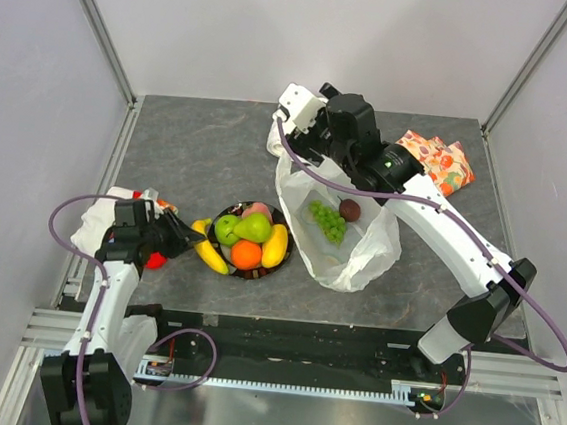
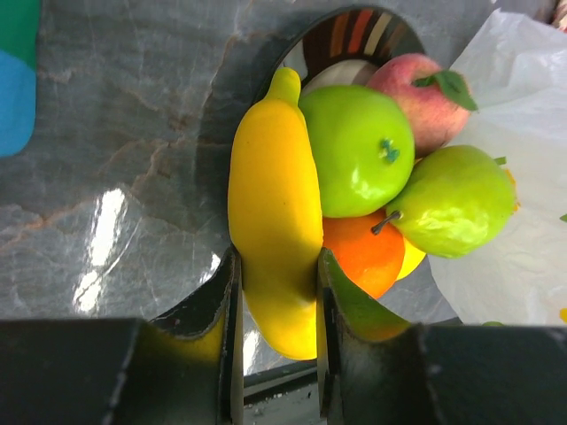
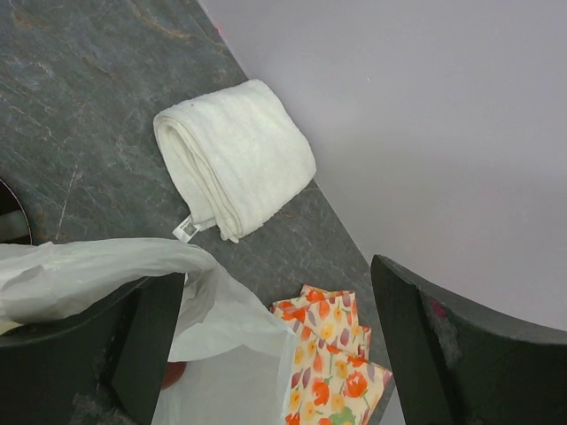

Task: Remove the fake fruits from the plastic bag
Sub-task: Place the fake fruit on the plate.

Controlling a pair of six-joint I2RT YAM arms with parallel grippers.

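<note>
My left gripper [image 1: 187,233] is shut on a yellow banana [image 2: 275,221], which lies at the left rim of the plate [image 1: 280,269]. The plate holds a green apple [image 1: 226,229], a pear [image 1: 255,227], an orange [image 1: 246,255], a second banana [image 1: 276,245] and a pink round fruit [image 1: 257,210]. The white plastic bag [image 1: 355,255] lies to the right of the plate. Green grapes [image 1: 328,220] and a dark red round fruit [image 1: 350,210] show through it. My right gripper [image 1: 308,147] is wide open at the bag's far rim. The bag's rim [image 3: 221,354] drapes over the left one of its fingers [image 3: 146,341].
A folded white cloth roll [image 3: 235,155] lies behind the bag. Orange fruit-patterned fabric [image 1: 437,159] lies at the back right, beside the wall. A red object [image 1: 156,259] and a white bundle [image 1: 96,225] sit by the left arm at the table's left edge.
</note>
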